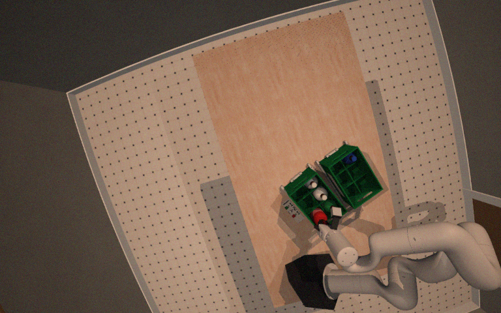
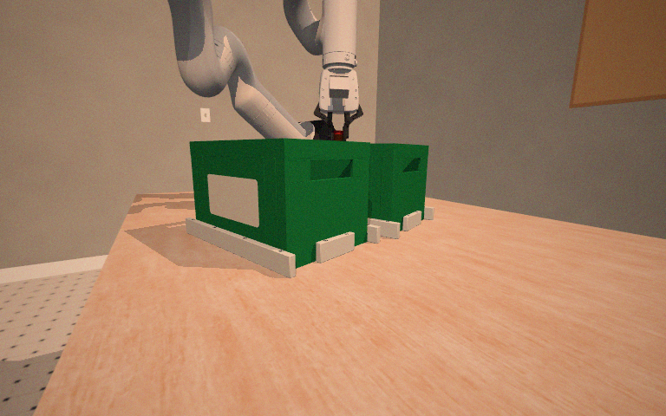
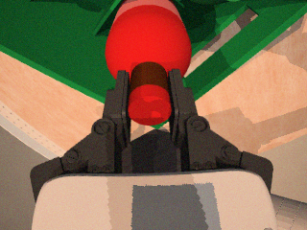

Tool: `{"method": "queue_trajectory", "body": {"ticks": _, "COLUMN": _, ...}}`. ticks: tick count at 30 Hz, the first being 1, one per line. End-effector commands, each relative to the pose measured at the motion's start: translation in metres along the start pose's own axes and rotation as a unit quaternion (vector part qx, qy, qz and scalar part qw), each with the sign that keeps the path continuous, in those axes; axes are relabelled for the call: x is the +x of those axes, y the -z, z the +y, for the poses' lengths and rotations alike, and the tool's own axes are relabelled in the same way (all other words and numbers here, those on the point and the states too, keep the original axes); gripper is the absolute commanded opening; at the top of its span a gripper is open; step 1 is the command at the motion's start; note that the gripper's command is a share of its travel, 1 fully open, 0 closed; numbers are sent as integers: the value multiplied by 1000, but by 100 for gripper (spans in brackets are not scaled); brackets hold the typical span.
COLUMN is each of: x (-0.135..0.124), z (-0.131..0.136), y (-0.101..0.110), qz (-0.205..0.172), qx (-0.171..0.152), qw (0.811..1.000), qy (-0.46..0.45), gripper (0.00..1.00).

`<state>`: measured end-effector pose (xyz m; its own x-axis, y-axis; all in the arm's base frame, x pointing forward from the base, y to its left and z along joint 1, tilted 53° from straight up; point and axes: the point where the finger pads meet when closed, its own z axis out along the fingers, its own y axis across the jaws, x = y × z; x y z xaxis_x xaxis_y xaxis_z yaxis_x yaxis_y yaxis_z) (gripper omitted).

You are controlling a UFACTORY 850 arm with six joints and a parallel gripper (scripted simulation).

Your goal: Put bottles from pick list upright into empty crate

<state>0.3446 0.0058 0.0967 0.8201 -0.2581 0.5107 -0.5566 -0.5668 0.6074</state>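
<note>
Partly open, the gripper (image 1: pixel 322 223) (image 2: pixel 338 138) (image 3: pixel 149 85) pinches a red bottle (image 1: pixel 319 216) (image 2: pixel 338 133) (image 3: pixel 148 40) by its neck (presumably for upright lowering) at the pick-list crate's (image 1: pixel 301 207) (image 2: pixel 235 152) (image 3: pixel 48 59) six o'clock end, seen from above.

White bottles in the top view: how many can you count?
2. Both stand in the crate beside the pick list: one white bottle in a corner compartment, the other next to it, toward the gripper. The gripper may hide others.

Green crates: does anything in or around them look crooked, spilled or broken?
Nothing stands out: both crates look level, no spill or damage shows, and the gripper holds the red bottle by its neck.
</note>
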Motion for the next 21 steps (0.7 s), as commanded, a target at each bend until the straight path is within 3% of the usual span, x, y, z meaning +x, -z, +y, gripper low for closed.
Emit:
{"method": "queue_trajectory", "body": {"ticks": 1, "x": 0, "z": -1, "y": -4, "qz": 0, "qx": 1, "qw": 1000, "qy": 0, "gripper": 0}}
{"method": "queue_trajectory", "body": {"ticks": 21, "x": 0, "z": -1, "y": -18, "qz": 0, "qx": 1, "qw": 1000, "qy": 0, "gripper": 0}}
